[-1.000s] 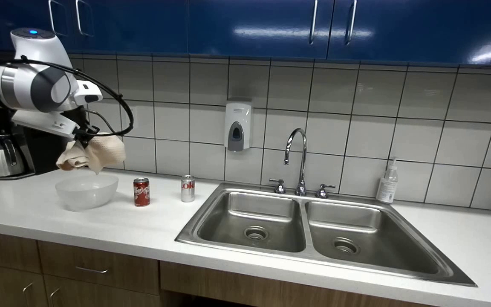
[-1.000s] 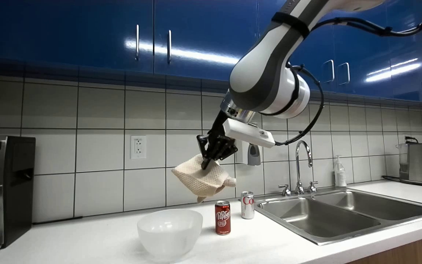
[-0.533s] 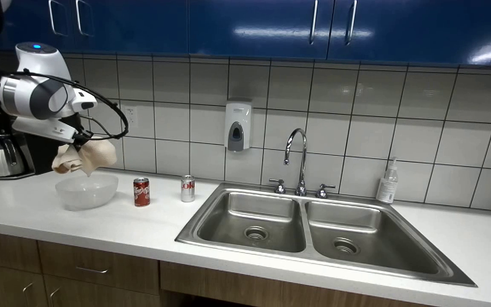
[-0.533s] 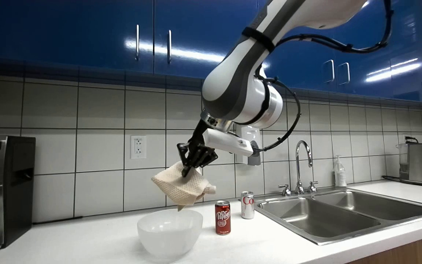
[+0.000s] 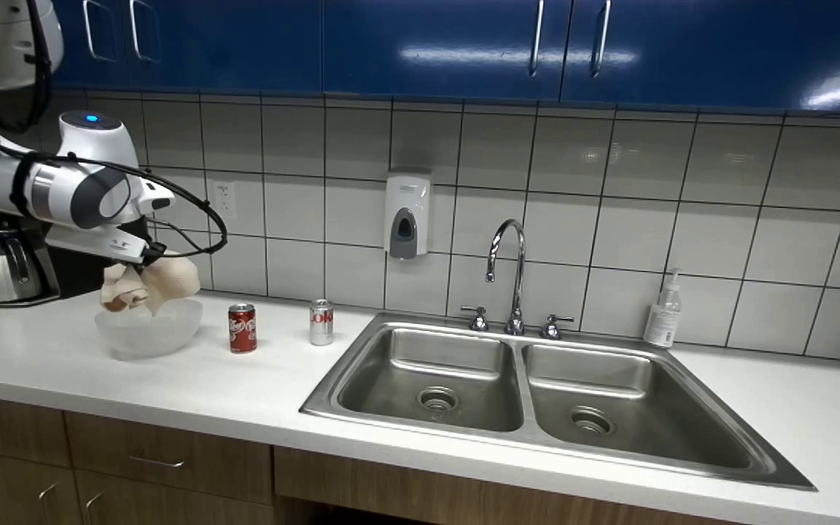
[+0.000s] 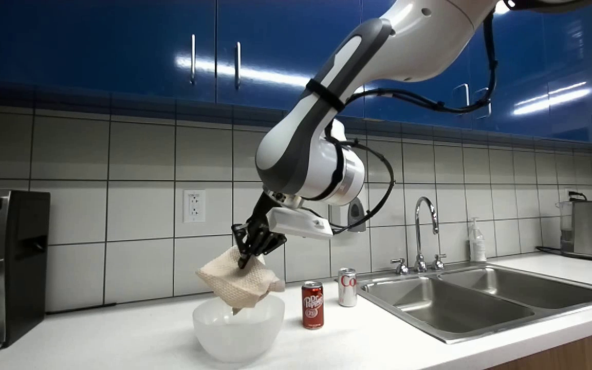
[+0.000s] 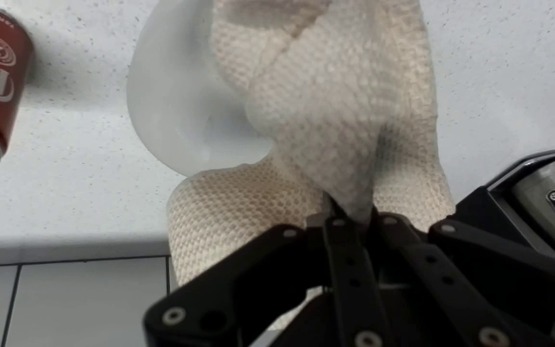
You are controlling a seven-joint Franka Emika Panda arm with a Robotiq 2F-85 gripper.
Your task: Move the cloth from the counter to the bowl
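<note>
The beige waffle-weave cloth (image 6: 239, 281) hangs bunched from my gripper (image 6: 244, 263), which is shut on it. In both exterior views the cloth (image 5: 176, 279) is over the translucent white bowl (image 5: 149, 337), its lower corner at about rim height. I cannot tell whether it touches the bowl (image 6: 239, 336). The bowl stands upright on the white counter (image 6: 131, 336). In the wrist view the cloth (image 7: 325, 91) rises between my fingertips (image 7: 350, 207) and covers much of the bowl (image 7: 176, 96). The fingertips are partly hidden by the cloth.
A red Dr Pepper can (image 6: 312, 307) stands close beside the bowl, with a silver Coke can (image 6: 347, 289) beyond it. A double sink (image 5: 522, 379) with a tall faucet (image 5: 515, 277) lies further along. A black coffee maker (image 6: 18, 267) stands on the bowl's other side.
My gripper has moved down and across toward the coffee-maker side in an exterior view, carrying the cloth from higher up to low over the bowl. Bowl and cans have not moved.
</note>
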